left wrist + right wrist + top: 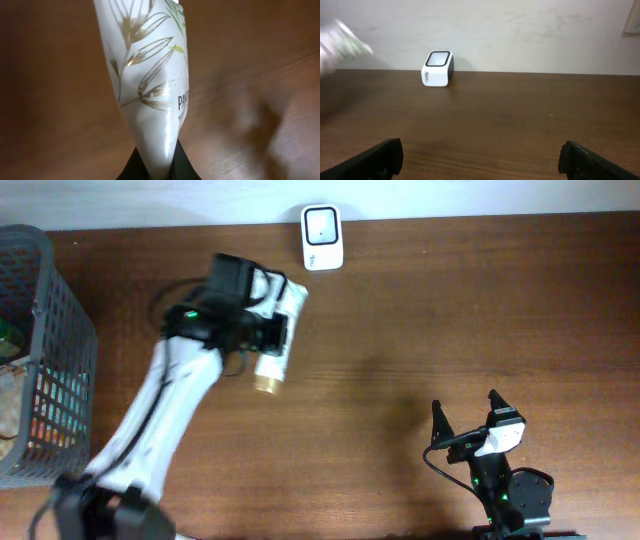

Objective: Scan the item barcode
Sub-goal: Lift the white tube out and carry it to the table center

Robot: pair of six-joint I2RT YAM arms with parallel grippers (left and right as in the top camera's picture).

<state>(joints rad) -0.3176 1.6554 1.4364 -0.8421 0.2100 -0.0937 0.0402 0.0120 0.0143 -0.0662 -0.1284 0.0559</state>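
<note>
Two arms share the brown table (420,310). The left gripper (268,330) reaches out toward 11 o'clock, and its jaws are clamped on a white tube (283,320). Seen from overhead, the tube lies along a 1-to-7 line, with its gold cap (267,383) at the 7 o'clock end. In the left wrist view the tube (150,100) rises out of the pinching left gripper (157,172). It is printed with golden grain stalks and dark lettering cut off at the edge. No barcode shows on this face.

A white scanner (322,223) with a dark window sits at 12 o'clock against the far edge, near the tube's upper end but not touching it. From the right wrist the scanner (438,68) stands before a pale wall, and the tube (340,40) is only a blur at 10 o'clock.

The right gripper (466,405) rests at 5 o'clock, well apart. Its jaws are spread wide with nothing between them, which the right wrist view confirms (485,162).

A grey mesh basket (50,310) holding colourful packets occupies 9 o'clock.
</note>
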